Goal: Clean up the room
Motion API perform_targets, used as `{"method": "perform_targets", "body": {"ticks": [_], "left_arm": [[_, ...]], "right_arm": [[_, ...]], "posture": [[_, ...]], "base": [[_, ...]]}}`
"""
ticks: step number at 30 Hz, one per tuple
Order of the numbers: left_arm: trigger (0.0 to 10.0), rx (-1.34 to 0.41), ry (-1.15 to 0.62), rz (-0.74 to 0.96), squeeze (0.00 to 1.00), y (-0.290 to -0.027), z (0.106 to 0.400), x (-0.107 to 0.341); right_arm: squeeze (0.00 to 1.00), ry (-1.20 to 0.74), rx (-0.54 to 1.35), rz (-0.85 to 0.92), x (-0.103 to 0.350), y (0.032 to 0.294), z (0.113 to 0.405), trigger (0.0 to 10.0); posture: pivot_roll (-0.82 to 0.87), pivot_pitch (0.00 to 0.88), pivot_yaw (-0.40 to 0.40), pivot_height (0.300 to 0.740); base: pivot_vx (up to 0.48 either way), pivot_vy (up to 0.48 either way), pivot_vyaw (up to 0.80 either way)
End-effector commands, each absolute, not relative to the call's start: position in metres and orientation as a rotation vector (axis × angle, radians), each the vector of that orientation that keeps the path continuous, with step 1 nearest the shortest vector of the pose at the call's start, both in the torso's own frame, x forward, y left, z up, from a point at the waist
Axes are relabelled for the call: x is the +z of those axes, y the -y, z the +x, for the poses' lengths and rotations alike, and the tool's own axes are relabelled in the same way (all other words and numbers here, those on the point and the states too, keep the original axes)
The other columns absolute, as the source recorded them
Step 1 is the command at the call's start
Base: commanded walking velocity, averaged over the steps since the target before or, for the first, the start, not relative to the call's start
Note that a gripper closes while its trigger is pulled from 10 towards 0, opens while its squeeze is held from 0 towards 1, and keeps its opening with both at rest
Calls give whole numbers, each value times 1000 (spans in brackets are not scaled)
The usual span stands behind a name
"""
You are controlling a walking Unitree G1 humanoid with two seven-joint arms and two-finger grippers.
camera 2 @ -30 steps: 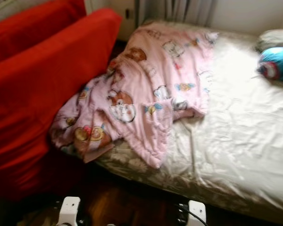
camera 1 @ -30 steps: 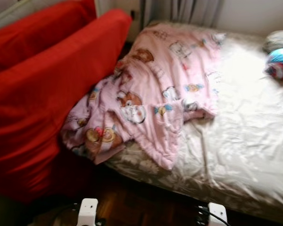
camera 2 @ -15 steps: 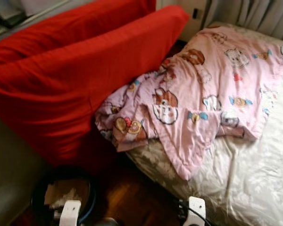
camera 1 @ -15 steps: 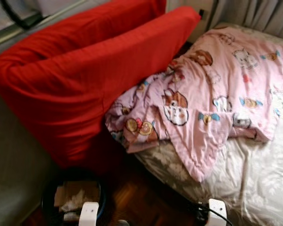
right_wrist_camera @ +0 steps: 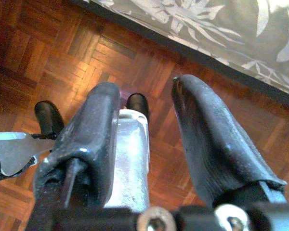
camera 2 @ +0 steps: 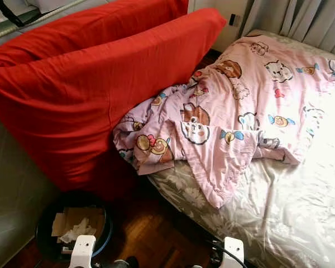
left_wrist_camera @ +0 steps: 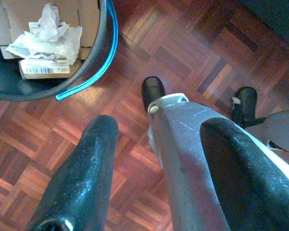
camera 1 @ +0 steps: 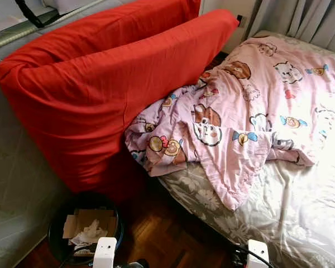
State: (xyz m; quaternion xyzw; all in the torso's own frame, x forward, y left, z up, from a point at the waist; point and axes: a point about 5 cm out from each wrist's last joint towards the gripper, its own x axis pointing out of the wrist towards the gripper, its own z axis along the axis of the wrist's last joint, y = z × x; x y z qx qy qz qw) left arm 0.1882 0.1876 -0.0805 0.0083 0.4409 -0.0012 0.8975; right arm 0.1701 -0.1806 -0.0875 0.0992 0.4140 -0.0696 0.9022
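- Room clutter consisted mainly of a pink cartoon-print blanket [camera 1: 240, 120], which lay crumpled on the bed [camera 1: 301, 223], well ahead of both end effectors.
- Left end effector [left_wrist_camera: 159, 159] hung low over the parquet floor [left_wrist_camera: 183, 53], its two black fingers [left_wrist_camera: 86, 168] spread apart with nothing between them but the robot's own silver leg below.
- Right end effector [right_wrist_camera: 144, 139] likewise hung over the parquet, fingers [right_wrist_camera: 207, 144] spread and holding nothing, just beside the edge of the bed's floral grey sheet [right_wrist_camera: 221, 29].
- A round black waste bin [camera 1: 56, 234] with a blue rim stood on the floor near the left end effector; it held pieces of cardboard [camera 1: 95, 219], crumpled white tissue [left_wrist_camera: 45, 33] and a small box bearing a barcode label [left_wrist_camera: 43, 70].
- A large red cushion [camera 1: 111, 84] stood on edge between the bin and the bed, leaning toward the bed, folded double.
- One end of the blanket was bunched against the red cushion; a corner flap drooped toward the near edge of the bed.
- Grey curtains [camera 1: 307, 19] hung behind the head of the bed.
- A quilted grey-green surface [camera 1: 11, 167] lay on the robot's left of the bin.
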Motion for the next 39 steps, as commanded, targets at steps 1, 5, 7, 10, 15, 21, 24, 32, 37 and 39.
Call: {"method": "perform_targets", "body": {"ticks": [1,5,7,10,15,21,24,32,37,39], "left_arm": [[10000,3,-952,9,0,-188,177,-86],[10000,6,-954,6,0,-188,177,-86],[10000,4,-955,7,0,-188,177,-86],[10000,0,-953,7,0,-188,177,-86],[10000,-2,-953,4,0,-188,177,-86],[10000,-4,-954,4,0,-188,177,-86],[10000,-4,-955,5,0,-189,177,-86],[10000,-4,-949,10,0,-189,178,-86],[10000,3,-921,-1,0,-189,179,-84],[10000,15,-895,-16,0,-189,180,-83]], "right_arm": [[0,-867,-158,216,-90,181,165,10000],[0,-868,-148,207,-89,181,165,10000],[0,-869,-145,205,-90,181,165,10000],[0,-870,-145,206,-90,181,165,10000],[0,-874,-131,194,-90,180,165,10000],[0,-875,-146,209,-90,180,164,10000],[0,-876,-144,202,-90,180,164,10000],[0,-876,-156,208,-91,181,163,10000],[0,-867,-173,211,-90,182,164,10000],[0,-844,-190,219,-87,185,168,10000]], "posture": [[85,192,-30,740],[84,193,-30,740],[85,193,-30,740],[85,192,-30,740],[85,190,-30,740],[86,189,-29,740],[86,189,-28,740],[86,189,-27,740],[88,186,-26,740],[89,186,-27,740]], "base": [[0,0,0],[0,0,0],[0,0,0],[169,0,0],[271,0,0],[281,0,606],[280,0,0],[244,0,0],[0,0,0],[0,0,0]]}}
